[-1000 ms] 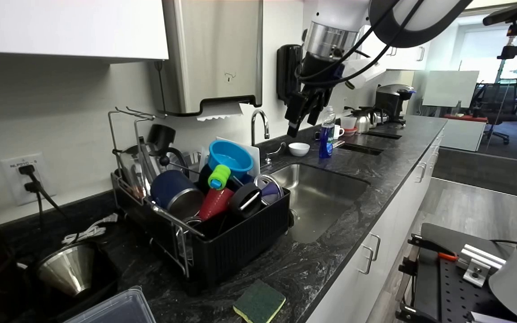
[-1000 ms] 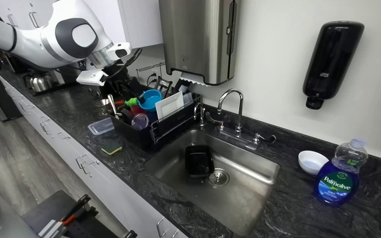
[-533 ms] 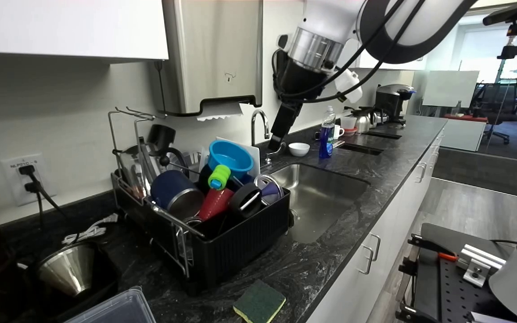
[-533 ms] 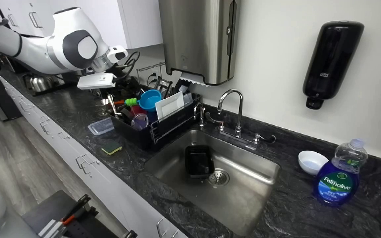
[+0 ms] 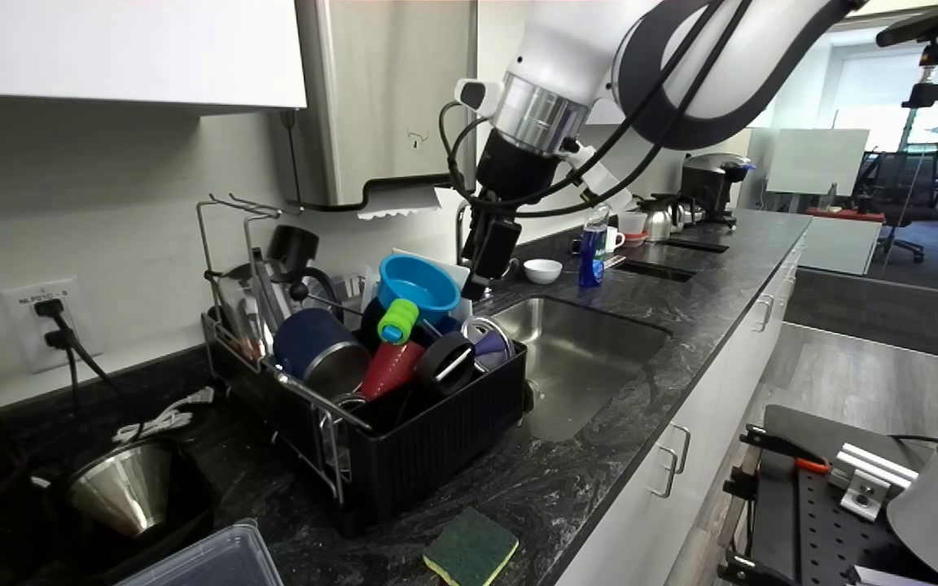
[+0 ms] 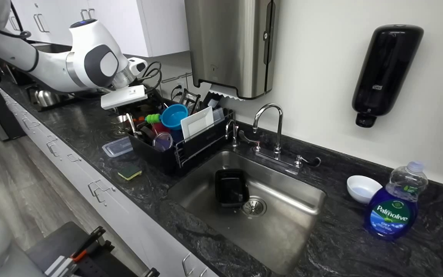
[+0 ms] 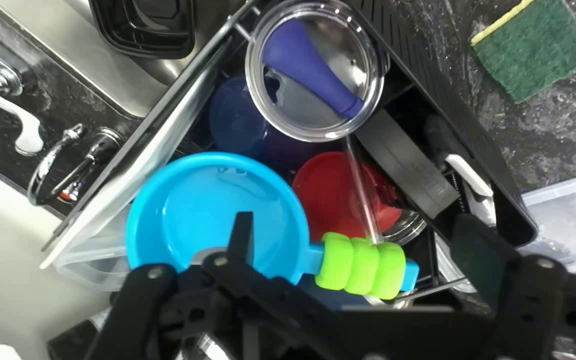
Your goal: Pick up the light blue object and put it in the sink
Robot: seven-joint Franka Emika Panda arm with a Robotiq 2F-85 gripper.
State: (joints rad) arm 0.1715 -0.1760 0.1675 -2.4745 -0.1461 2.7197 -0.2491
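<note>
The light blue object is a round bowl-like pan (image 7: 193,200) with a ribbed green handle (image 7: 360,267). It rests on top of the dishes in the black dish rack, and it shows in both exterior views (image 5: 420,286) (image 6: 174,116). In the wrist view my gripper (image 7: 360,237) is open and empty. One finger stands over the pan's bowl and the other beyond the handle's end. In an exterior view the gripper (image 5: 475,289) points down beside the pan, above the rack's sink end. The steel sink (image 6: 279,231) lies beside the rack.
The dish rack (image 5: 444,448) also holds a red cup (image 7: 333,195), a round clear lidded container (image 7: 313,127), a white plate (image 6: 197,122) and utensils. A black tray (image 6: 231,186) lies in the sink. The faucet (image 6: 279,127), paper towel dispenser (image 6: 233,46) and a sponge (image 5: 471,547) are near.
The arm has come down and toward the dish rack, and the wrist has turned. A dark finger seen in front of the pan a second ago no longer covers it. The pan has not moved.
</note>
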